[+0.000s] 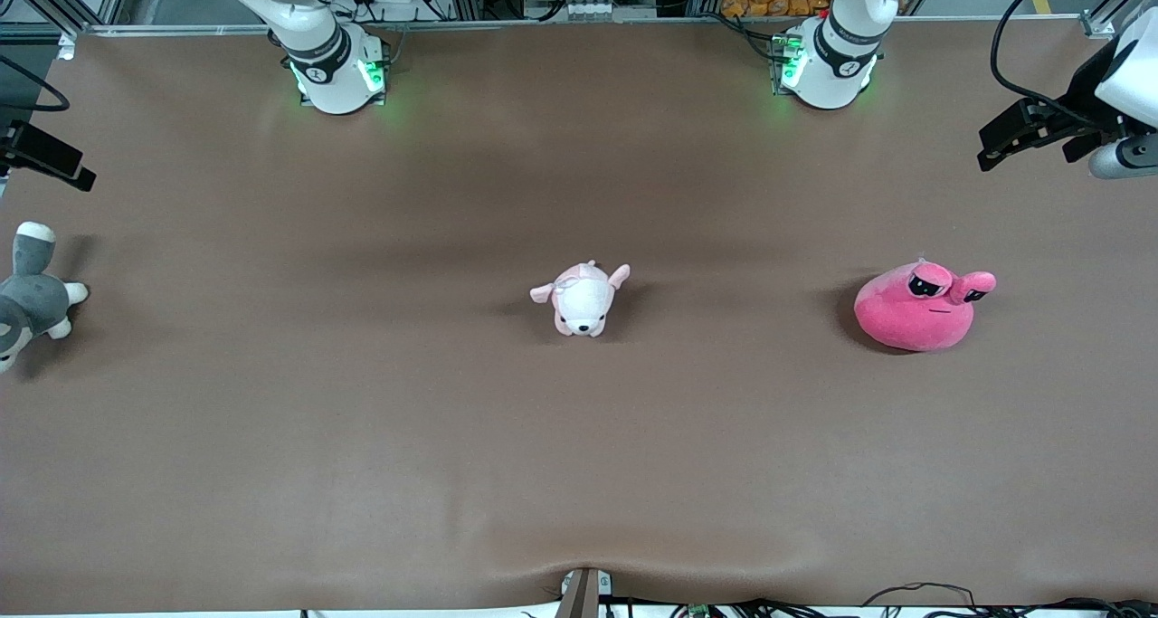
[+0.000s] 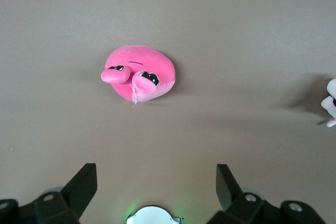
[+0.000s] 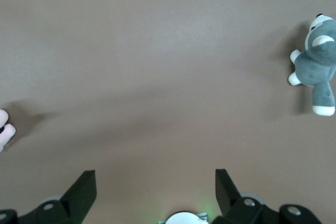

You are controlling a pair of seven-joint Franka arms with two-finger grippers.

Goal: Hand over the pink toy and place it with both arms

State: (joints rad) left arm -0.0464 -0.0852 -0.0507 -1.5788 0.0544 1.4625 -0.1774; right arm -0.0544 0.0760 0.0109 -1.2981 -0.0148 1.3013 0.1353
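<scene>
Hanging apart and empty, the jaws of the left gripper (image 2: 152,182) sit raised at the right edge of the frame, likely readying a descent; the right gripper (image 3: 152,182) waits, jaws spread, at the left edge. The pink toy (image 1: 921,307), a hot-pink blob with 2 stalk eyes, rests untouched on the brown surface (image 1: 362,455), right of centre.

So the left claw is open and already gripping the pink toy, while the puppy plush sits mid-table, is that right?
Not quite. The left claw is open, but it grips nothing: the left wrist view shows the pink toy lying on the table, apart from the claw's fingers. In the front view the toy rests untouched toward the left arm's end. The puppy plush does sit mid-table.
</scene>
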